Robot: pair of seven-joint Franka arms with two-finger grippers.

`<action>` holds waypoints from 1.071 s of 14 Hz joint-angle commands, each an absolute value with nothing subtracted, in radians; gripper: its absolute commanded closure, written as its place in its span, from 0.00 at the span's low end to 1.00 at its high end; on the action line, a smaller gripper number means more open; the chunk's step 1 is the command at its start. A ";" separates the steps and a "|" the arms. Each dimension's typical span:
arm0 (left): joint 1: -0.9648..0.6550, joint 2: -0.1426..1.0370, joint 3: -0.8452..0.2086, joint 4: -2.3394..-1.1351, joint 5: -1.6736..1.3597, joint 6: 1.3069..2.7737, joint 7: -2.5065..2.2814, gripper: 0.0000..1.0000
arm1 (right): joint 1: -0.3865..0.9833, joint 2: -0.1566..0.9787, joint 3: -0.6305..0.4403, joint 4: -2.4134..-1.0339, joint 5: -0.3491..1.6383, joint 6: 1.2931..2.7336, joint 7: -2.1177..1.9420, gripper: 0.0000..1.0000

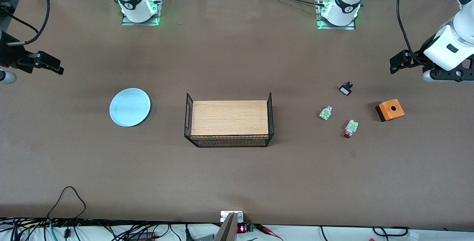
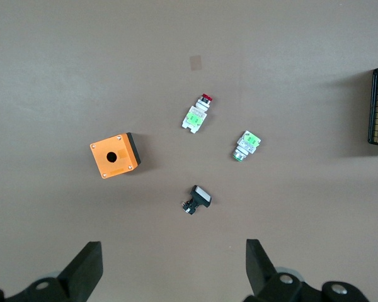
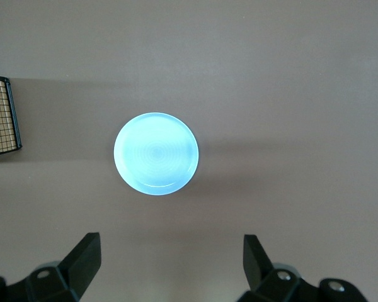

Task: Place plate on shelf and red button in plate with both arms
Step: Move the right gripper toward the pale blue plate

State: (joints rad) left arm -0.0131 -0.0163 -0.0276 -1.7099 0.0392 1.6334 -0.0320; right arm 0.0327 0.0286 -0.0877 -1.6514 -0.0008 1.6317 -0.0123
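Brown table (image 1: 237,174) holds the plate (image 1: 130,107) toward the right arm's end and the red button (image 1: 350,128) toward the left's, one per arm. Both wait spread wide: right gripper (image 3: 170,261) over the plate, left gripper (image 2: 173,267) over the parts

Bright, even overhead light; soft shadows; the plate (image 3: 156,153) glares pale; all views sharp.

The brown counter (image 1: 237,181) carries a wire basket with a wooden board (image 1: 229,122) at its middle and the pale-blue plate (image 1: 130,107) toward the right arm's end. Toward the left arm's end lie the red button (image 1: 350,128), a white-and-green part (image 1: 325,113), a black-and-white part (image 1: 346,88) and an orange box (image 1: 390,110), all apart.
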 commanded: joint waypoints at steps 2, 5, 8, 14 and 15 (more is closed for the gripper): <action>-0.015 -0.021 -0.026 -1.695 0.023 1.617 -0.028 0.00 | 0.035 0.015 -0.084 -1.654 -0.006 1.628 -0.025 0.00; -0.015 -0.021 -0.026 -1.695 0.023 1.617 -0.028 0.00 | 0.031 0.026 -0.086 -1.654 0.000 1.634 -0.020 0.00; -0.014 -0.021 -0.026 -1.697 0.025 1.615 -0.028 0.00 | 0.041 0.072 -0.084 -1.654 -0.002 1.643 -0.015 0.00; -0.015 -0.021 -0.026 -1.697 0.023 1.615 -0.028 0.00 | 0.041 0.193 -0.086 -1.692 -0.015 1.768 -0.014 0.00; -0.015 -0.021 -0.026 -1.695 0.023 1.615 -0.028 0.00 | 0.038 0.198 -0.087 -1.722 -0.015 1.787 -0.014 0.00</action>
